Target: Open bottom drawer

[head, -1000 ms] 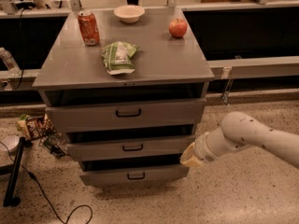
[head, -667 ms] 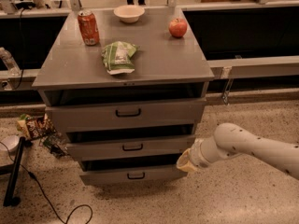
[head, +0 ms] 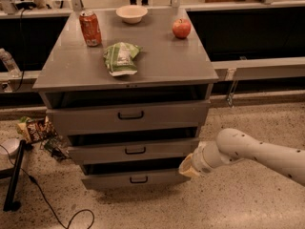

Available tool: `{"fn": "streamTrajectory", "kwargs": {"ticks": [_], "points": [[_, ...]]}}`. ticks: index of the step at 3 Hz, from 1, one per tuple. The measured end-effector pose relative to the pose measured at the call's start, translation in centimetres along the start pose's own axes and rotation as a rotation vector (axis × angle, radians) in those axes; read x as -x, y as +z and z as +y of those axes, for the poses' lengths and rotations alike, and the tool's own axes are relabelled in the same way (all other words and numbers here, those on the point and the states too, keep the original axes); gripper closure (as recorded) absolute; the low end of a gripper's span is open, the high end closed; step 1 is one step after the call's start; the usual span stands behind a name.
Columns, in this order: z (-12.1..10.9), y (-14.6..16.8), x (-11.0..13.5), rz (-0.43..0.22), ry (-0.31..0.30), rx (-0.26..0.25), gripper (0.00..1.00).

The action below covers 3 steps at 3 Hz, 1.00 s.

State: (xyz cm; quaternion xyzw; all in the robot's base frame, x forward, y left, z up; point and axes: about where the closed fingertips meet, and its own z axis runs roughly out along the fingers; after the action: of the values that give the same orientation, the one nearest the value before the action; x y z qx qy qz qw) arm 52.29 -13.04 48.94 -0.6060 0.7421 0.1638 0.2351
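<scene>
The grey cabinet (head: 128,78) has three drawers, all pulled out a little. The bottom drawer (head: 114,180) is the lowest, with a small black loop handle (head: 138,180) at its centre. My gripper (head: 187,167) is at the end of the white arm (head: 252,154) that comes in from the right. It sits at the right end of the bottom drawer's front, close to the cabinet's right side. The fingertips are visible just in front of the drawer edge.
On the cabinet top stand a red can (head: 90,28), a white bowl (head: 132,13), a red apple (head: 181,28) and a green chip bag (head: 121,57). Snack bags (head: 34,129), a black stand leg (head: 13,175) and cable (head: 57,213) lie on the floor at left.
My arm has moved left and a little down, bringing the gripper closer to the right end of the bottom drawer. The drawers look unchanged.
</scene>
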Motion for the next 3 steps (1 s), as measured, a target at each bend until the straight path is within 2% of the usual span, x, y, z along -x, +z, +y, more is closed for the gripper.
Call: {"fn": "streamTrajectory", "kwargs": {"ticks": [1, 2, 3], "points": [[0.2, 2.1, -1.2, -0.02, 0.008, 0.023, 0.39], [0.6, 6.3, -3.9, -0.057, 0.033, 0.062, 0.18], [0.6, 11.8, -6.5, -0.076, 0.015, 0.091, 0.0]]}}
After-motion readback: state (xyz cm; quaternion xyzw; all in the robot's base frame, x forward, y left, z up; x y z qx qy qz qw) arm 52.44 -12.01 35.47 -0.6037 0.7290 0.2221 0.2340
